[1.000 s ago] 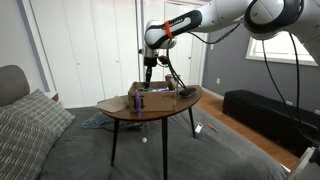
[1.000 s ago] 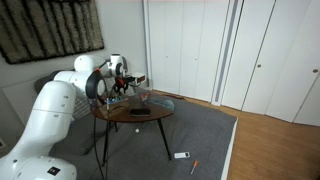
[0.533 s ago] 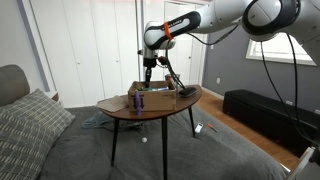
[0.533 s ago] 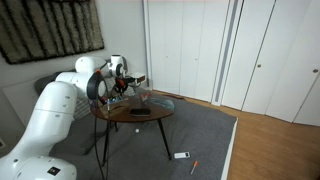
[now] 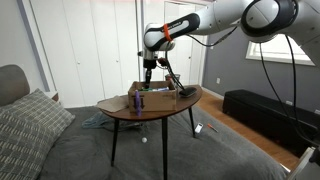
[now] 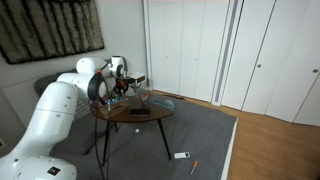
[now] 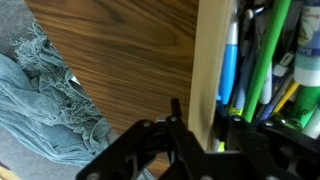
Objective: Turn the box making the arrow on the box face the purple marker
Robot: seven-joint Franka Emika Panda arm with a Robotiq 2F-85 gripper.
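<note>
The brown cardboard box [image 5: 160, 93] sits on the round wooden table [image 5: 150, 112], and several coloured pens lie inside it. The purple marker [image 5: 136, 99] stands upright at the box's near corner. My gripper [image 5: 148, 82] hangs straight down over the box's edge. In the wrist view, my gripper [image 7: 207, 128] straddles the box's tan wall [image 7: 207, 50], one finger outside and one inside among the pens, closing onto the wall. In an exterior view the arm mostly hides the box [image 6: 124, 94]. No arrow shows on the box.
A small dark flat object [image 6: 138, 112] and a clear glass cup [image 6: 146, 97] stand on the table. A blue-grey cloth [image 7: 45, 105] lies on the floor below the table edge. A cushioned sofa [image 5: 30, 125] is nearby, and closet doors stand behind.
</note>
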